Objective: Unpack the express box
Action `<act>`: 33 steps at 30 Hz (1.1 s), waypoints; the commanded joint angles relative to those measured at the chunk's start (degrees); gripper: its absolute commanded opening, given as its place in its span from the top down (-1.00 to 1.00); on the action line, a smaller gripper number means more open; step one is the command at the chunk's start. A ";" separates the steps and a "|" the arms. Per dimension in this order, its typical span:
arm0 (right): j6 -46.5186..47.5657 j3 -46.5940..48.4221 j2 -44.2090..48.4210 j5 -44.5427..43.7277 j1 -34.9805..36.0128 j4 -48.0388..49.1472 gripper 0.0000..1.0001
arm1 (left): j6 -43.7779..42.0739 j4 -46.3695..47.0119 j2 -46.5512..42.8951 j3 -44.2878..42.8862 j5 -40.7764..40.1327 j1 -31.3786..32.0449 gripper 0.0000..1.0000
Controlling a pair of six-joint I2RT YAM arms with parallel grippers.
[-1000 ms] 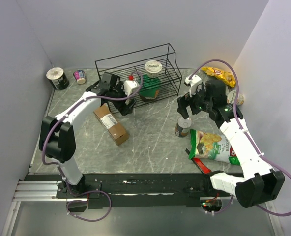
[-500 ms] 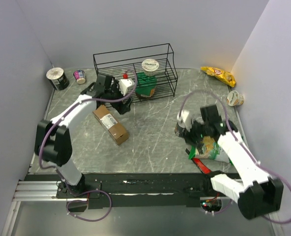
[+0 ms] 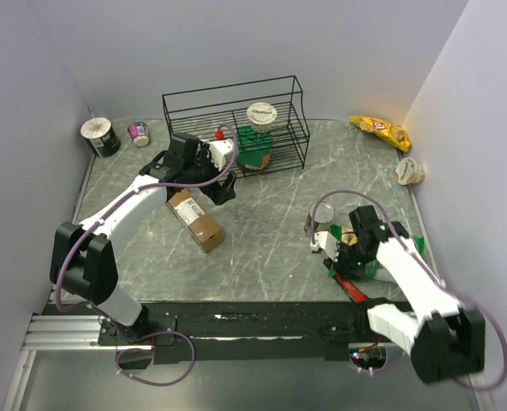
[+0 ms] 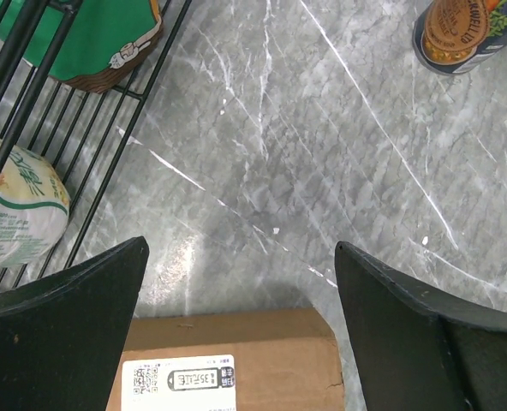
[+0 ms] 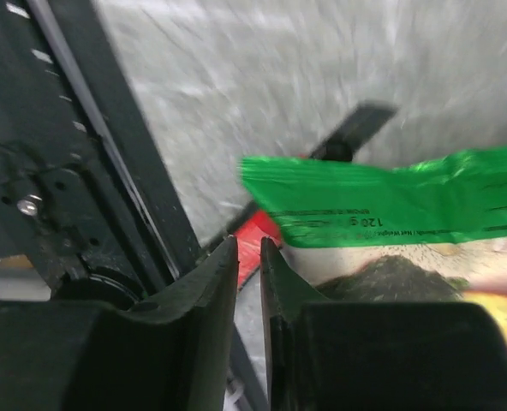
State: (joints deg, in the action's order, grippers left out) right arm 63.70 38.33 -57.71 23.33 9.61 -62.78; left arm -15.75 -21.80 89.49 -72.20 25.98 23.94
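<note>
left gripper (image 4: 241,248) spread above closed express box (image 4: 236,347); right gripper (image 5: 248,250) pinched together; rack (image 3: 236,116) holds green pouch (image 4: 91,34).

A wire rack (image 3: 279,128) holds a green pouch (image 3: 255,154) with a white-lidded tub (image 3: 261,114) above it. A yellow snack bag (image 3: 379,130) and a cup (image 3: 409,171) sit far right (a dark tub (image 3: 100,135) and a small pink cup (image 3: 139,132) stand far left).

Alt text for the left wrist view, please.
The left claw hangs open above one end of a brown cardboard box with a white label. Beyond lie the grey marbled table, a black wire rack upper left and a can upper right.
</note>
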 commanded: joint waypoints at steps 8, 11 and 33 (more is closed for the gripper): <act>-7.81 9.92 -10.85 -2.19 -13.74 10.68 -0.17 | 1.24 2.73 -2.22 1.80 -0.84 0.05 -0.93; -4.30 7.04 -4.62 5.30 -11.82 6.19 -0.60 | 1.68 2.91 -2.31 2.59 -0.40 0.05 -0.93; -23.27 -2.55 -18.40 -17.53 13.50 13.66 -0.81 | 0.63 3.61 -2.57 5.06 -2.77 -0.39 -0.93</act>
State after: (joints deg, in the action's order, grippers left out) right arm 45.30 36.56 -74.43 10.50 20.58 -49.65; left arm -15.29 -20.08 89.38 -67.46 23.92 23.92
